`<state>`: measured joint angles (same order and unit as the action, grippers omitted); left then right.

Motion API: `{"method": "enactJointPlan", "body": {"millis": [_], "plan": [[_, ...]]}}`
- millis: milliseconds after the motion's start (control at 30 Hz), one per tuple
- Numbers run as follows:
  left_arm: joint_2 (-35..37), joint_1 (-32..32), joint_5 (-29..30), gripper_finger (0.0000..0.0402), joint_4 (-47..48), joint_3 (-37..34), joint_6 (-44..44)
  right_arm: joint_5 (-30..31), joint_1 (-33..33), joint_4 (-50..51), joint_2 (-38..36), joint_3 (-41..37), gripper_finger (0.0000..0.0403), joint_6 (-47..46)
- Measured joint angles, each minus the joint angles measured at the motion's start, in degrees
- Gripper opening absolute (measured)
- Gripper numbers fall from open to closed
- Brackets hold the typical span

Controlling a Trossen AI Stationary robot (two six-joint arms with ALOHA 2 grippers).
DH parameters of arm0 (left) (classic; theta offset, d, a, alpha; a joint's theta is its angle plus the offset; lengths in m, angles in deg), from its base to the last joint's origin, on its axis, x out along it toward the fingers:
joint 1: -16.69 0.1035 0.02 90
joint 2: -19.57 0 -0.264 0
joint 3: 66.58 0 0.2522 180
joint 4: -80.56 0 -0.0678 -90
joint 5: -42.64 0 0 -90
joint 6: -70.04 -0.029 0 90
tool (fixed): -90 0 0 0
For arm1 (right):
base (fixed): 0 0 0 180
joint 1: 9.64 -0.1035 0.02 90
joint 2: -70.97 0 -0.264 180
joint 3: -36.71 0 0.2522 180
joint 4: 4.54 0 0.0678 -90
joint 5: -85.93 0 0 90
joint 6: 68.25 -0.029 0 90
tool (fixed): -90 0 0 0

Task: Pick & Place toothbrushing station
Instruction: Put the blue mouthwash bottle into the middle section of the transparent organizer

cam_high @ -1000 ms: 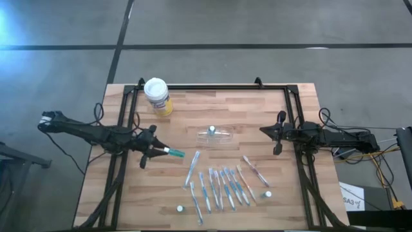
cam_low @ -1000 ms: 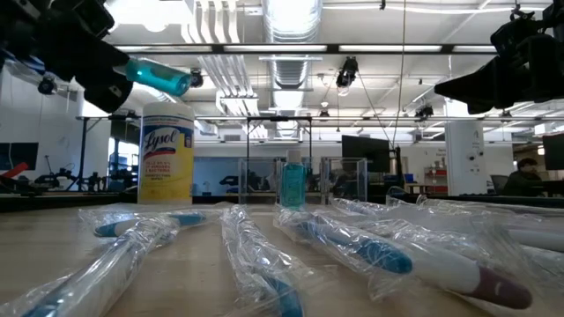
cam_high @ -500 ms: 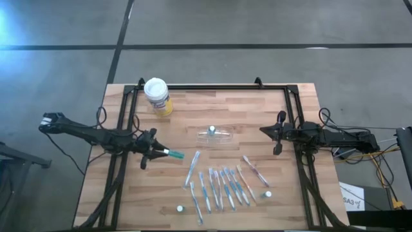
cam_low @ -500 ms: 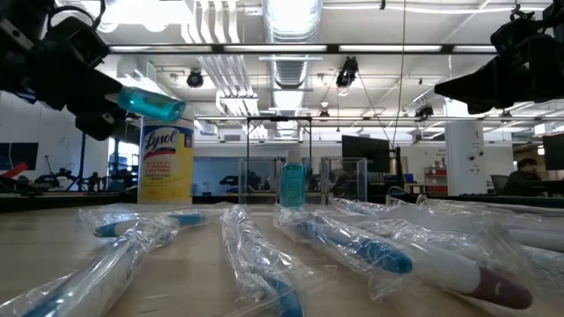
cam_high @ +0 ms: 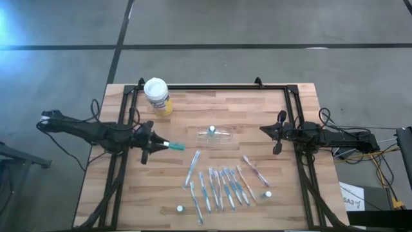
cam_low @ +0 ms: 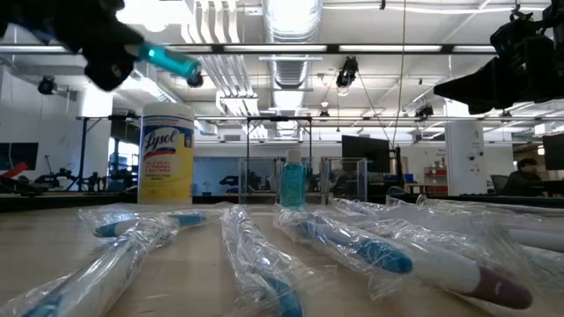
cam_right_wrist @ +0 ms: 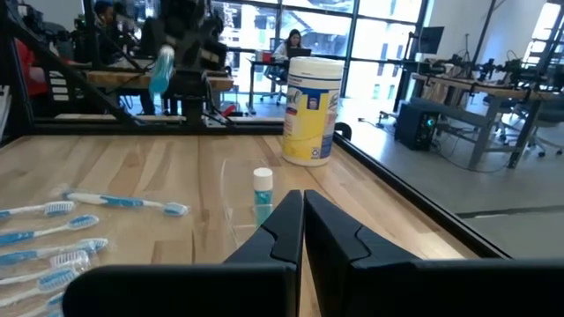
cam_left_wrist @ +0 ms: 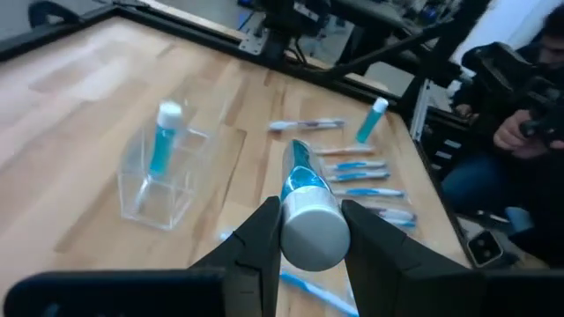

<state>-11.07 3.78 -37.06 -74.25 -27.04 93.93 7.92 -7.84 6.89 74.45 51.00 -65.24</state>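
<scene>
From above, the left gripper (cam_high: pixel 156 144) hangs over the left part of the wooden table (cam_high: pixel 270 109), its fingers clamped on a small teal tube (cam_high: pixel 172 146) with a white cap. The clear holder (cam_high: pixel 217 136) sits near the table's middle with one white-capped tube standing in it. The toothbrushes (cam_high: pixel 221 187) lie in a loose row nearer the front edge, well apart from the holder, with two tiny white-capped pieces (cam_high: pixel 181 209) beside them. A yellow canister (cam_high: pixel 158 96) with a white lid stands at the back left. The right gripper (cam_high: pixel 277 132) waits over the right side, fingers together, holding nothing.

At table height, the teal tube (cam_low: pixel 167 62) is carried high at upper left, above the canister (cam_low: pixel 166 154); wrapped toothbrushes (cam_low: pixel 352 246) fill the foreground, and the holder (cam_low: pixel 293 180) stands behind them.

The left wrist view shows the two fingers (cam_left_wrist: pixel 260 242) gripping the tube's cap end (cam_left_wrist: pixel 308 231) — the holder (cam_left_wrist: pixel 159 176) lies beyond on the table.

The right wrist view shows its fingers (cam_right_wrist: pixel 286 224) pressed shut, with the holder (cam_right_wrist: pixel 256 207), the canister (cam_right_wrist: pixel 310 123) and a few toothbrushes (cam_right_wrist: pixel 123 203) ahead.
</scene>
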Motion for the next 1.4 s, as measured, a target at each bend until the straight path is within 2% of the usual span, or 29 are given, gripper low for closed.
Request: {"method": "enactJointPlan", "body": {"millis": [167, 367, 567, 867, 1100, 1400], "plan": [[-11.26, 0.05, 2.22, 0.0099, 12.66, 15.12, -3.29, 0.02, -0.01, -0.02, 0.00, 0.00, 0.0008, 0.01], [-27.68, 0.15, 3.28, 0.0099, 25.13, 33.49, -11.61, 0.02, 0.00, -0.04, 0.00, 0.00, 0.0008, 0.02], [-42.86, 0.58, 2.62, 0.0099, 33.02, 50.15, -19.15, 0.02, 0.00, -0.07, 0.00, 0.00, 0.0008, 0.04], [-62.72, 5.13, 2.64, 0.0099, 45.07, 72.85, -24.82, 0.02, 0.00, -0.07, 0.00, 0.00, 0.0008, 0.07], [-74.49, 8.77, 2.70, 0.0099, 54.52, 82.68, -29.26, 0.02, 0.00, -0.07, 0.00, 0.02, 0.0008, 0.28], [-81.16, 10.25, 2.81, 0.0099, 55.18, 86.51, -33.09, 0.04, -0.02, -0.07, 0.00, 0.00, 0.0008, 1.29]]}}
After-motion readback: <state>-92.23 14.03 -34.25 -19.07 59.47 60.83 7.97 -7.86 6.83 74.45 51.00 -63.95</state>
